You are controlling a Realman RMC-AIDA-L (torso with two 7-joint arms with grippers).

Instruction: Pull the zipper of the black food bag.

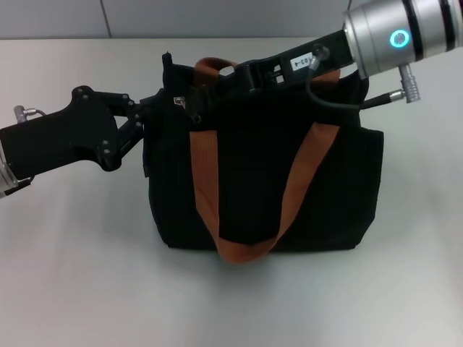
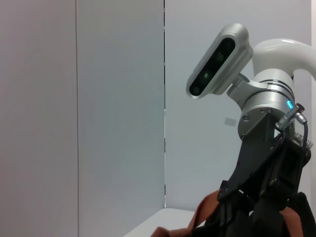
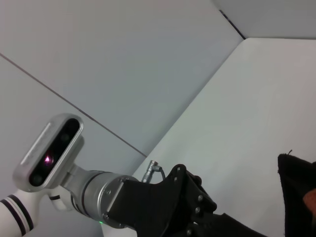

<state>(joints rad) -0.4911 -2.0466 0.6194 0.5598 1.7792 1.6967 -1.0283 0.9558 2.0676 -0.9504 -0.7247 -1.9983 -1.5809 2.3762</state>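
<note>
The black food bag (image 1: 289, 181) stands upright in the middle of the table, its two orange-brown handles (image 1: 206, 181) hanging over the front and the top. A small silver zipper pull (image 1: 192, 113) lies on the zip line near the bag's upper left corner. My left gripper (image 1: 150, 117) reaches in from the left and is shut on the bag's upper left end. My right gripper (image 1: 230, 74) reaches in from the upper right, over the bag's top edge beside the rear handle (image 1: 213, 66), a little to the right of the pull.
The bag stands on a white table (image 1: 72, 275) with a grey wall behind it. The right arm's wrist and cable (image 1: 329, 101) hang over the bag's right top. The left wrist view shows the right gripper's body (image 2: 266, 192) above an orange strap (image 2: 205, 212).
</note>
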